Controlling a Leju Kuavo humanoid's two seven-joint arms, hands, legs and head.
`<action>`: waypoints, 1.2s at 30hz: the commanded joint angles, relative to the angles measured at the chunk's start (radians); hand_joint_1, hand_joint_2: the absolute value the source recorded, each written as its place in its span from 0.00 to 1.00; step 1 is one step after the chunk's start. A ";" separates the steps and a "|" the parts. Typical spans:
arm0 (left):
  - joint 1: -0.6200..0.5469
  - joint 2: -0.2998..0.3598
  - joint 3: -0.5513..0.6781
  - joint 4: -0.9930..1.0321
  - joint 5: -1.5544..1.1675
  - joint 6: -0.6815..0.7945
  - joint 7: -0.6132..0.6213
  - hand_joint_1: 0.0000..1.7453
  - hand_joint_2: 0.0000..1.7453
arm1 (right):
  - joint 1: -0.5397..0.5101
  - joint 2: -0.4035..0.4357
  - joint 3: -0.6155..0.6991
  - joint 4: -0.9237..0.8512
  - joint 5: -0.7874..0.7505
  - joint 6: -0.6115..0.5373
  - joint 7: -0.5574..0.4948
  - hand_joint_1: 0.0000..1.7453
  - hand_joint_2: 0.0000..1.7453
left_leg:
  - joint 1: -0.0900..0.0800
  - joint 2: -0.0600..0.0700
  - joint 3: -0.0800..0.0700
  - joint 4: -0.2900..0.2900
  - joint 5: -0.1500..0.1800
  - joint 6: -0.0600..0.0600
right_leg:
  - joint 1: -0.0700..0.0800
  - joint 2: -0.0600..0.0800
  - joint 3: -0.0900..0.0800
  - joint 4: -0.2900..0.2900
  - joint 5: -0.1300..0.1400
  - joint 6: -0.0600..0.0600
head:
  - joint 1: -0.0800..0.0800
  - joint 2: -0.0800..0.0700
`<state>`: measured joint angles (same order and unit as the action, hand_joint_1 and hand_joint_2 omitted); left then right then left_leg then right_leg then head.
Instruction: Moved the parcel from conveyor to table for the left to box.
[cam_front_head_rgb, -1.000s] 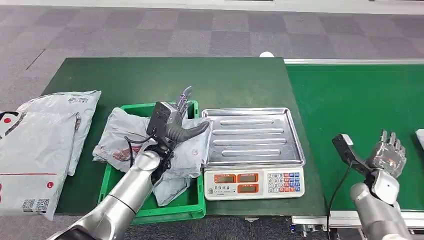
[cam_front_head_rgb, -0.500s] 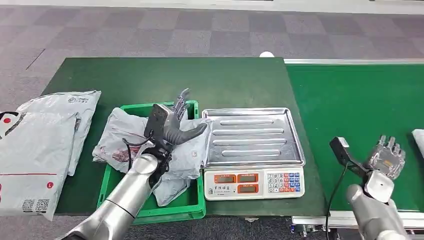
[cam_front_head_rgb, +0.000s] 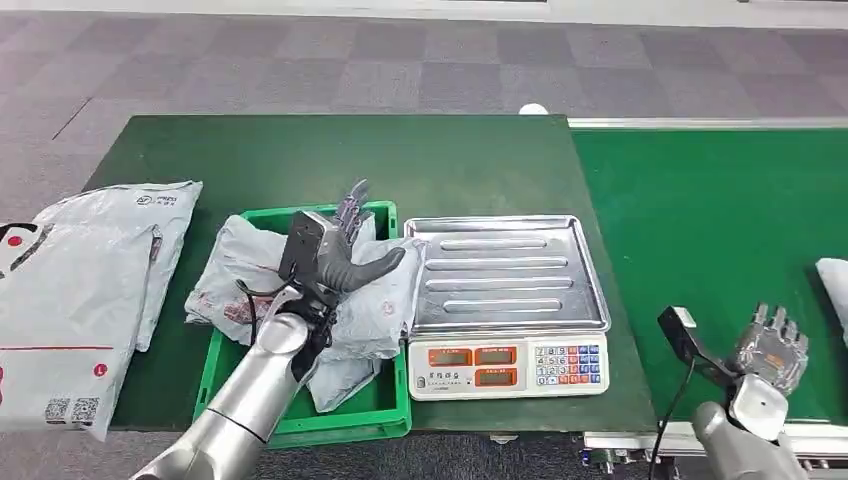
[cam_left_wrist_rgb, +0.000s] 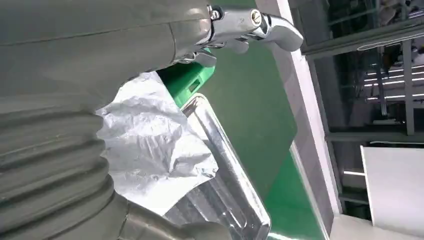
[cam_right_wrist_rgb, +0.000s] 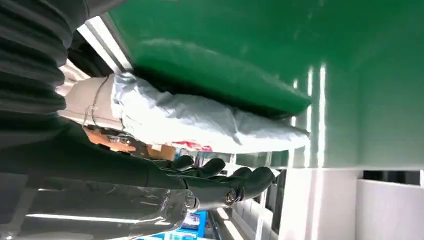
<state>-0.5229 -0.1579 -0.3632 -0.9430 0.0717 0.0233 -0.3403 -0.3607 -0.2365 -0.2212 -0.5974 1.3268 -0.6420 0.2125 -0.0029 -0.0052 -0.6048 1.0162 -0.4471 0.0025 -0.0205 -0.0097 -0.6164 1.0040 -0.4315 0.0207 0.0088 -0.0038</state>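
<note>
A dark green table (cam_front_head_rgb: 300, 160) carries a green plastic box (cam_front_head_rgb: 385, 412) and, just to its right, an electronic weighing scale with a ribbed stainless-steel tray (cam_front_head_rgb: 506, 270) and a white keypad front. Crumpled grey plastic mailer parcels (cam_front_head_rgb: 235, 275) lie heaped in the box, spilling over its left rim, and one corner of the heap overlaps the scale tray's left edge (the left wrist view shows that wrinkled grey film (cam_left_wrist_rgb: 150, 150) lying against the tray's shiny rim).

The left hand (cam_front_head_rgb: 338, 250) is above the heap in the box, fingers spread and pointing away from the robot, thumb stretched toward the scale; it grips nothing.

At the table's left end lie two flat grey courier bags (cam_front_head_rgb: 75, 300), one partly over the other, the nearer one printed with red marks and a code label.

To the right runs the bright green conveyor belt (cam_front_head_rgb: 710, 220). A grey-white plastic parcel (cam_front_head_rgb: 833, 280) lies on it at the picture's right edge, cut off by the frame; in the right wrist view the same parcel (cam_right_wrist_rgb: 200, 120) lies long and puffy on the belt. The right hand (cam_front_head_rgb: 772, 340) is raised over the near part of the belt, fingers apart and upright, near the parcel but apart from it, holding nothing.
</note>
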 joint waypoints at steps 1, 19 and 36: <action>-0.015 0.007 0.033 0.033 -0.005 -0.007 0.007 0.00 1.00 | 0.017 0.044 -0.104 -0.054 0.001 0.014 -0.001 0.00 1.00 | 0.001 0.003 0.005 -0.002 -0.001 -0.001 | 0.002 0.003 0.004 -0.003 0.000 -0.002 | 0.000 0.000; -0.003 -0.002 0.032 0.031 -0.014 -0.018 0.010 0.00 1.00 | 0.068 0.068 -0.180 -0.156 0.030 0.058 -0.010 0.00 1.00 | 0.001 0.001 0.002 -0.001 -0.001 -0.001 | 0.001 0.002 0.002 -0.001 0.000 -0.001 | 0.000 0.000; 0.024 0.012 0.048 0.017 -0.020 -0.019 0.012 0.00 1.00 | 0.117 0.079 -0.198 -0.252 0.050 0.101 0.004 0.00 1.00 | 0.001 0.002 0.004 -0.002 -0.001 -0.001 | 0.001 0.002 0.003 -0.002 -0.001 -0.002 | 0.000 0.000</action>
<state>-0.4881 -0.1591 -0.3452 -0.9598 0.0545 0.0092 -0.3319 -0.2578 -0.1907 -0.3506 -0.7924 1.3703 -0.5703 0.2022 -0.0029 -0.0049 -0.6045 1.0162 -0.4472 0.0025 -0.0206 -0.0093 -0.6165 1.0039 -0.4317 0.0208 0.0088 -0.0038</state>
